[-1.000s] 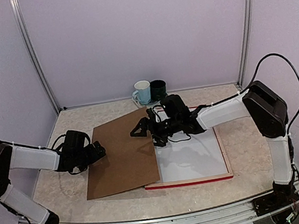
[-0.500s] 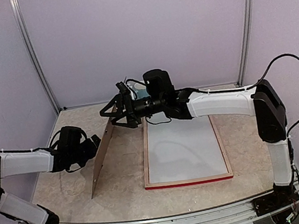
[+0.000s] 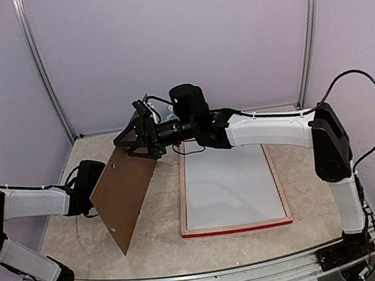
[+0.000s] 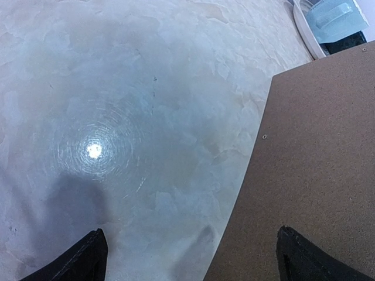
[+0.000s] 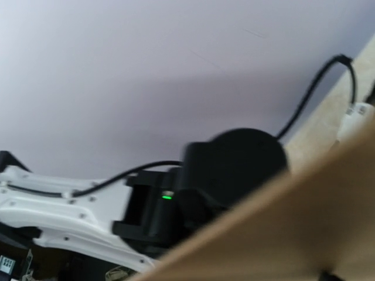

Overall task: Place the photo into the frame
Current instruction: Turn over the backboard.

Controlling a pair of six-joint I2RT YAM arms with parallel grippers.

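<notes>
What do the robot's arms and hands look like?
The left arm and right arm have smooth white shells with chunky black joints. The left hand and right hand are black, with two fingers each. A thin black cable loops beside the right arm.

from above, the tilted brown backing board (image 3: 126, 195) hides the left hand (image 4: 196, 257). its own wrist view catches only two dark fingertips (image 4: 88, 257) at the bottom edge. the board runs off right and bottom, and a pale blue cup (image 4: 337, 17) is clipped at the corner. the right wrist view is blurred; whether the right hand (image 3: 141, 137) touches the board is unclear.
</notes>
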